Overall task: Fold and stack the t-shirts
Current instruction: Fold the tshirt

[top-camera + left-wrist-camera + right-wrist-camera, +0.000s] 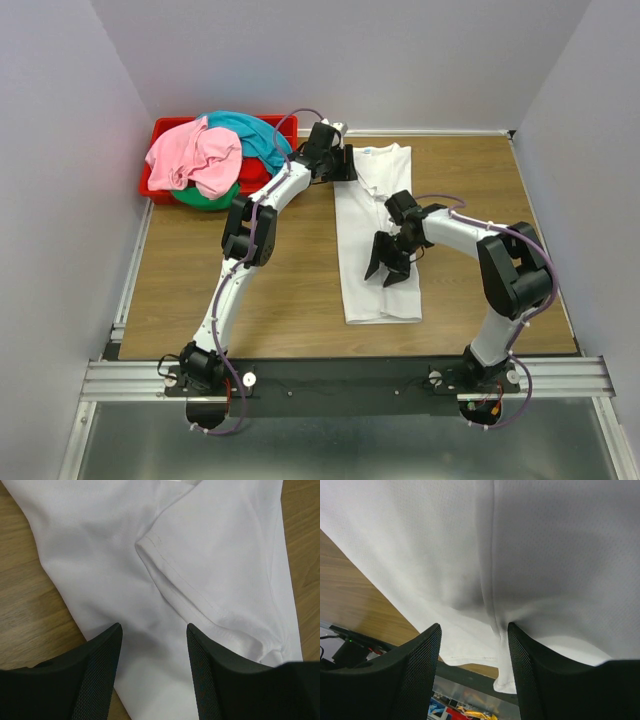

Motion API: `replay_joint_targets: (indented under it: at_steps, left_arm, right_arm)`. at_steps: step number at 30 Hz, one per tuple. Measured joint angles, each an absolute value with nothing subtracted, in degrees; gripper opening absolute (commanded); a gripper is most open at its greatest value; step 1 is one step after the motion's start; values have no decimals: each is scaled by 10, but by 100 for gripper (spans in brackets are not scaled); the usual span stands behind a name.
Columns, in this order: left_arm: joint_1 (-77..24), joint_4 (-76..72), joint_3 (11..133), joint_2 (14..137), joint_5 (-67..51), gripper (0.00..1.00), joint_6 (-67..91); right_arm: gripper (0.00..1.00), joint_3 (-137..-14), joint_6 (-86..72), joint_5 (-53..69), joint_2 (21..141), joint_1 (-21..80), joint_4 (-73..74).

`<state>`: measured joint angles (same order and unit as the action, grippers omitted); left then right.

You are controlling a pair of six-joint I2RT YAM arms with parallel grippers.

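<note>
A white t-shirt (378, 240) lies on the table, folded lengthwise into a long strip with the collar at the far end. My left gripper (341, 166) is open just above the strip's far left edge. In the left wrist view (154, 627) it is beside the folded-in sleeve (220, 565). My right gripper (388, 270) is open over the strip's middle. In the right wrist view (474, 626) a fold edge (490, 580) runs along its right finger. Pink (192, 155), teal (250, 135) and green (205, 198) t-shirts are heaped in the bin. A red shirt shows there too.
A red plastic bin (265, 172) stands at the back left corner of the wooden table (180, 270). Grey walls close the left, back and right sides. A metal rail (340, 378) carrying both arm bases runs along the near edge.
</note>
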<state>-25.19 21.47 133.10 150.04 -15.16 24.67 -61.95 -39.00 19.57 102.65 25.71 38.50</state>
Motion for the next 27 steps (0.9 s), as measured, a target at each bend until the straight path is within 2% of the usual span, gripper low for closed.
replay_joint_targets:
  at_steps: [10, 16, 20, 23, 27]
  left_arm:
    - [-252, 202, 1331, 1495, -157, 66, 227]
    - [-253, 205, 1296, 1404, -156, 67, 201]
    - [-262, 192, 1147, 1238, -144, 66, 174]
    - [-288, 175, 980, 1076, -135, 66, 160]
    - [-334, 170, 806, 950, -134, 66, 161]
  right_arm:
    - [66, -614, -389, 187, 971, 258, 421]
    - [68, -630, -378, 135, 914, 258, 484]
    - [70, -622, -374, 86, 878, 256, 533]
    - [70, -592, -374, 68, 846, 244, 548]
    - [69, -552, -375, 55, 813, 215, 576]
